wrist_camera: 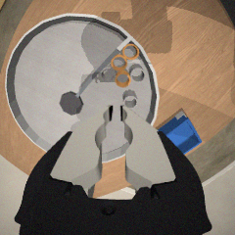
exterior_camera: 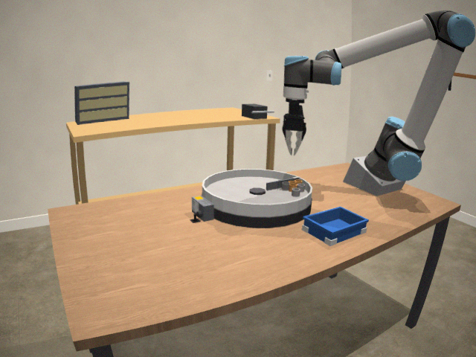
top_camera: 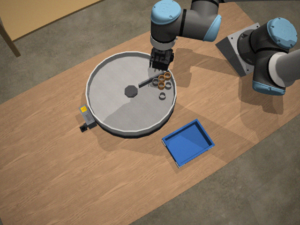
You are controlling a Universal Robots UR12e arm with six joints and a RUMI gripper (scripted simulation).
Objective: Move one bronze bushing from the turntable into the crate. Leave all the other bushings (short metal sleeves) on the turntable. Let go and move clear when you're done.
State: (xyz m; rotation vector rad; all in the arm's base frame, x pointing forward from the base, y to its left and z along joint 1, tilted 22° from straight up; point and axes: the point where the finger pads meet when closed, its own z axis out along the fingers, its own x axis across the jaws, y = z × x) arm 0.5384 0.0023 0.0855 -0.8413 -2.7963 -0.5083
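The round grey turntable [top_camera: 131, 94] holds three bronze bushings [top_camera: 164, 80] bunched against a dark bar [top_camera: 147, 82] near its right rim; they also show in the wrist view [wrist_camera: 122, 64]. Three grey bushings sit among and below them, one alone [top_camera: 162, 95]. My gripper [exterior_camera: 293, 147] hangs high above the turntable's far right edge, shut and empty; in the wrist view its fingertips are nearly together. The blue crate [top_camera: 188, 142] stands empty on the table, below and right of the turntable.
A dark hub [top_camera: 131, 91] sits at the turntable's centre. A small grey control box [top_camera: 86, 117] with a yellow label stands at the turntable's left rim. The arm's base [top_camera: 236, 54] is at the table's far right. A side table [exterior_camera: 169, 119] stands behind.
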